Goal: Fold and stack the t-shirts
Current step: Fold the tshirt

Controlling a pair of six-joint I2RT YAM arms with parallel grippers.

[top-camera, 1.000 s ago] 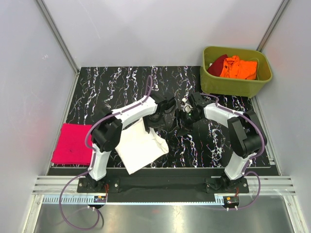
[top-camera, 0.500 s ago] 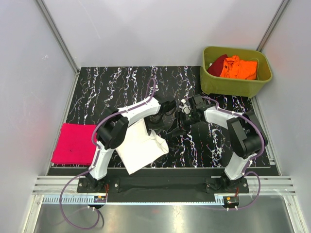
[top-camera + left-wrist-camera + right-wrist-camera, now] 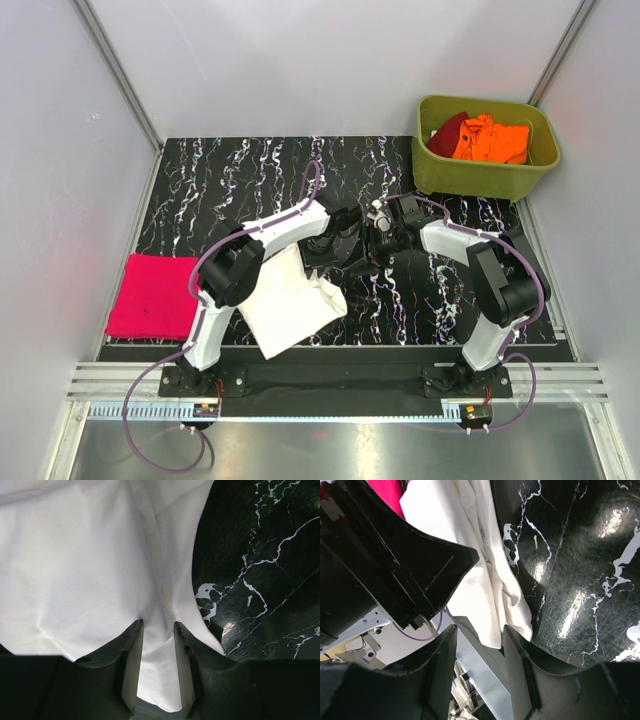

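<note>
Left gripper point(image 3: 157, 630) closing on white t-shirt point(image 3: 90, 570); right gripper point(image 3: 480, 635) part open near its hem, above marbled table point(image 3: 200, 180).

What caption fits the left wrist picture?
Soft white cloth t-shirt between the left gripper jaws, over black marbled table.

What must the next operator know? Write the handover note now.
Left gripper: fingers astride a fold of the white shirt; grip unclear.
Right gripper: fingers part open above that shirt's edge; not gripping.
White shirt part-folded, front centre. Pink shirt folded, front left. Orange shirt and dark red shirt in the green tub.
Left to do: finish white, stack, fold the tub's two.
</note>
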